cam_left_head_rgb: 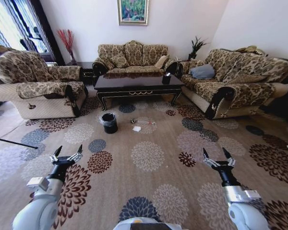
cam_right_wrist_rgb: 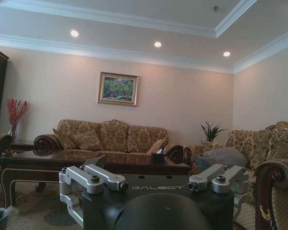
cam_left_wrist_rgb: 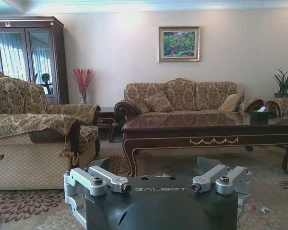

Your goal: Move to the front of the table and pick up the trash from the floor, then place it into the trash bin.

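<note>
The dark glossy table (cam_left_head_rgb: 139, 86) stands ahead, between the sofas. On the patterned floor (cam_left_head_rgb: 149, 158) in front of it sits the black trash bin (cam_left_head_rgb: 109, 122) with a clear bag round its rim. Just to the bin's right lies the trash: a crumpled white paper (cam_left_head_rgb: 137, 128), a small dark wrapper (cam_left_head_rgb: 133, 120) and a clear bottle (cam_left_head_rgb: 149, 123). My left gripper (cam_left_head_rgb: 66, 154) and right gripper (cam_left_head_rgb: 217, 155) are both open and hold nothing. They hover high over the carpet, well short of the litter. The left wrist view shows the table (cam_left_wrist_rgb: 206, 130) and a red-capped bit of trash (cam_left_wrist_rgb: 258, 209).
A patterned armchair (cam_left_head_rgb: 36, 88) stands to the left, a three-seat sofa (cam_left_head_rgb: 132, 57) behind the table and a long sofa (cam_left_head_rgb: 240, 81) to the right. A black tissue box (cam_left_head_rgb: 166, 78) sits on the table. A thin dark rod (cam_left_head_rgb: 12, 142) lies at far left. Open carpet stretches between me and the litter.
</note>
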